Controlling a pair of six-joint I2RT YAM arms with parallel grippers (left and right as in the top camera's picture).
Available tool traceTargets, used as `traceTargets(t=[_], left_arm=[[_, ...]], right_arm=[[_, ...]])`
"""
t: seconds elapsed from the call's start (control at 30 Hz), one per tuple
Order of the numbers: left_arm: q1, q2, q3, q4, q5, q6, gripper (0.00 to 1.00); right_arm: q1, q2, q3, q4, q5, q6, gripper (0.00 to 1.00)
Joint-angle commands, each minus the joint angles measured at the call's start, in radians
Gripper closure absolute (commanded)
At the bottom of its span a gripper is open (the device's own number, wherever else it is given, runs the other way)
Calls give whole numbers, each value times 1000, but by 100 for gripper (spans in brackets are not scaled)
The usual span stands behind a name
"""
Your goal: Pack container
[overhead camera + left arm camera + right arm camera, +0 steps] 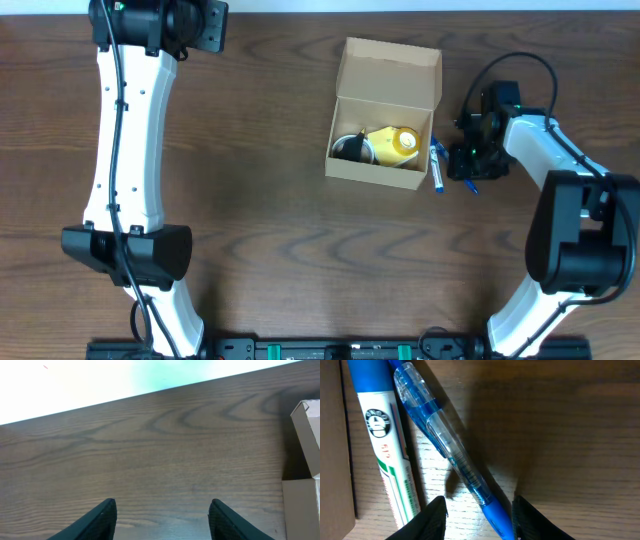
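Table (260,200): dark brown wood, strong wavy grain, matte.

2 arms, white smooth shells with black joints. Left arm (130,130) stretches along the left side toward the far edge. Right arm (540,145) bends in from the right toward the box.

Container (385,110): tan cardboard box, rectangular, plain, no print. It sits right of table centre with its flap lid open and standing back on the far side. Inside are 3 things: a yellow rounded glossy item (392,143) and, on its left, a pale round item with a black pointed item (352,148) on it. Cannot tell what any of them is.

Marker (390,460): white round barrel, blue cap, lying on the table just beside the box's right wall. It has a round black logo, green stripes and small red characters, all too blurred to read.

Pen (455,455): clear blue plastic barrel with a solid blue end, lying slanted right next to the marker.

Left gripper (162,505): dark fingers spread wide, nothing between them, over bare wood well left of the box.

Right gripper (479,502): low over the table, fingers parted and straddling the pen's solid blue end, not clamped on it.
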Motion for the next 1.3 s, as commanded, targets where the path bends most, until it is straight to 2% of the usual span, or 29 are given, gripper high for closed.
traceTargets(t=[0.0, 0.2, 0.57, 0.63, 0.8, 0.87, 0.93, 1.0, 1.13, 1.27], left_arm=[[-2, -16, 10, -1, -10, 6, 40], [-2, -17, 10, 0, -6, 6, 40], [-2, -22, 10, -4, -6, 6, 39], [-2, -22, 10, -3, -6, 6, 38], [-3, -22, 10, -6, -5, 6, 38], [-4, -22, 10, -9, -6, 6, 38], [-4, -22, 10, -14, -6, 6, 37], [-4, -22, 10, -19, -6, 6, 38], [-4, -22, 10, -22, -6, 6, 37], [-4, -22, 10, -24, -2, 6, 38]], right_arm=[[-21, 16, 42, 0, 14, 12, 58], [-22, 16, 124, -2, 14, 12, 57], [-22, 17, 127, -32, -6, -26, 53], [-22, 17, 127, -67, -37, -96, 52], [-22, 17, 128, -200, -190, -453, 32], [-22, 17, 127, -204, -192, -476, 32], [-23, 17, 127, -203, -193, -502, 39], [-25, 18, 127, -199, -192, -520, 40], [-54, 22, 127, -180, -189, -502, 33], [-96, 22, 127, -171, -185, -467, 33]])
